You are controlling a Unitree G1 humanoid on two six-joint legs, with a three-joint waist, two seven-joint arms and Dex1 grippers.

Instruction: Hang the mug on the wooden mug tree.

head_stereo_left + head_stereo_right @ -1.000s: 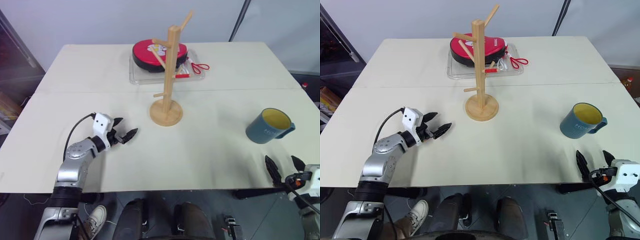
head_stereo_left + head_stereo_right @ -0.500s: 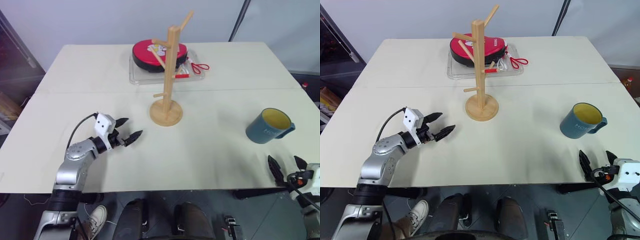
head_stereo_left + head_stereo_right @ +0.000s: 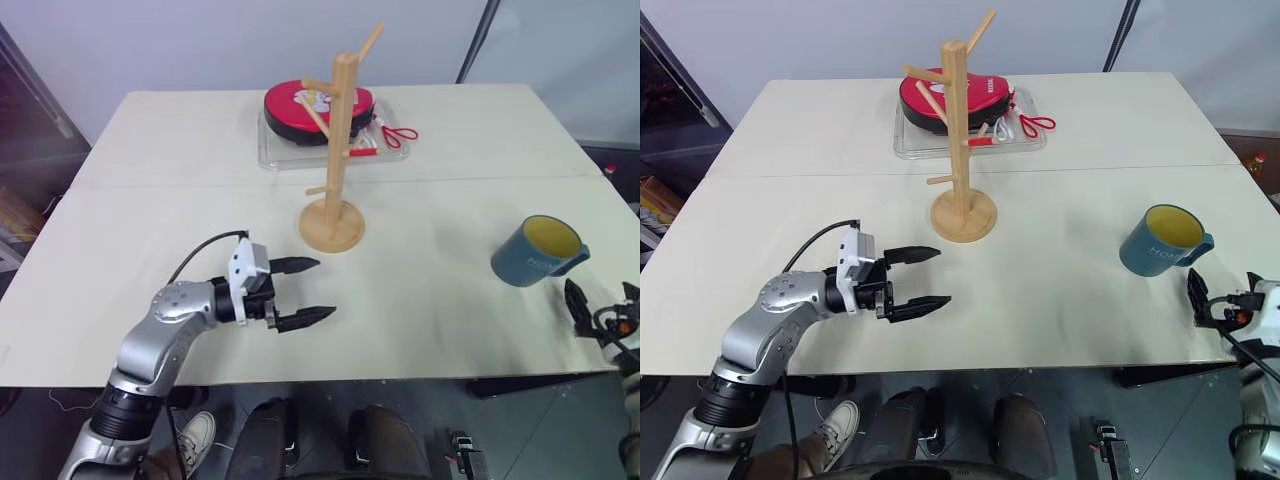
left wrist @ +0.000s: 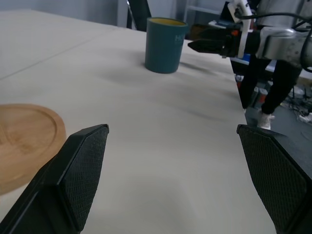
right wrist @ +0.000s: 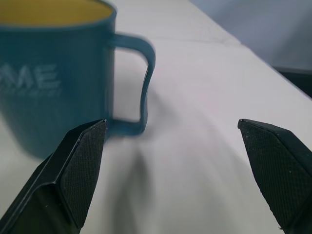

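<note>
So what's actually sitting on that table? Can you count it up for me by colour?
Blue-grey: 1, the mug
Light wood: 1, the wooden mug tree
Red: 2, a round red case and a small red-handled item beside it
Clear: 1, the tray under the red things
Total: 5

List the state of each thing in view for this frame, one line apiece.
mug: upright on the table, empty, handle toward the right gripper, not held.
wooden mug tree: upright, pegs bare.
left gripper: open, empty, above the table near the tree's base.
right gripper: open, empty, just short of the mug.
clear tray: holds a red case.
</note>
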